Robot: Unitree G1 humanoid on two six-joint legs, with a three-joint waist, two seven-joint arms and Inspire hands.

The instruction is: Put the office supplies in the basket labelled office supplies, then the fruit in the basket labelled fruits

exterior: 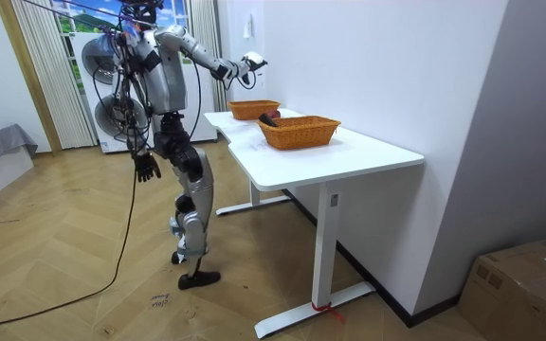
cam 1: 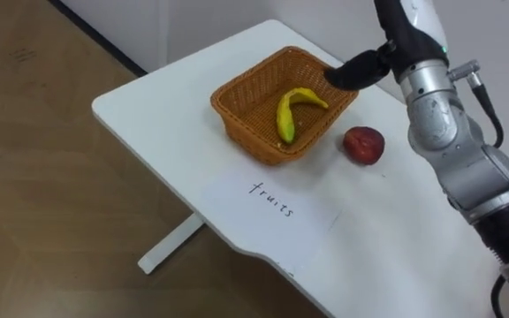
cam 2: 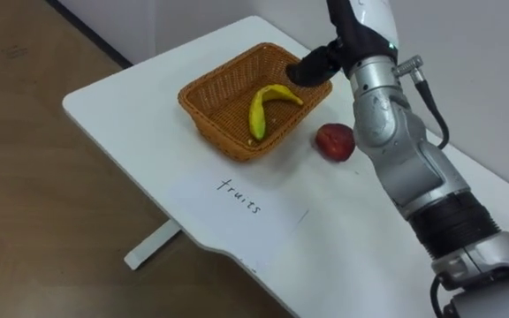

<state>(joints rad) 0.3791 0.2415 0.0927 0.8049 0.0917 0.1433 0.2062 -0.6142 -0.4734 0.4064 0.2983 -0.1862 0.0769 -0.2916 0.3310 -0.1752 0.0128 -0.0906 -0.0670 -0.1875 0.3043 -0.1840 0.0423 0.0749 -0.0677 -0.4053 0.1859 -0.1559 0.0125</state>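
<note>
A wicker basket (cam 1: 237, 113) stands at the far end of the white table (cam 1: 153, 119) with a yellow banana (cam 1: 287, 112) lying inside it. A red apple (cam 1: 363, 145) rests on the tabletop just right of the basket. My right hand (cam 1: 357, 70) hovers over the basket's far right rim, fingers stretched out and holding nothing. In the room view I stand at the table's long side with that arm raised over the far basket (exterior: 254, 109). My left hand (exterior: 145, 168) hangs relaxed at my side.
A sheet of paper with handwriting (cam 1: 272, 208) lies in front of the basket near the table's edge. A second wicker basket (exterior: 299, 131) stands further along the table. A cardboard box (exterior: 524, 284) is on the floor by the wall.
</note>
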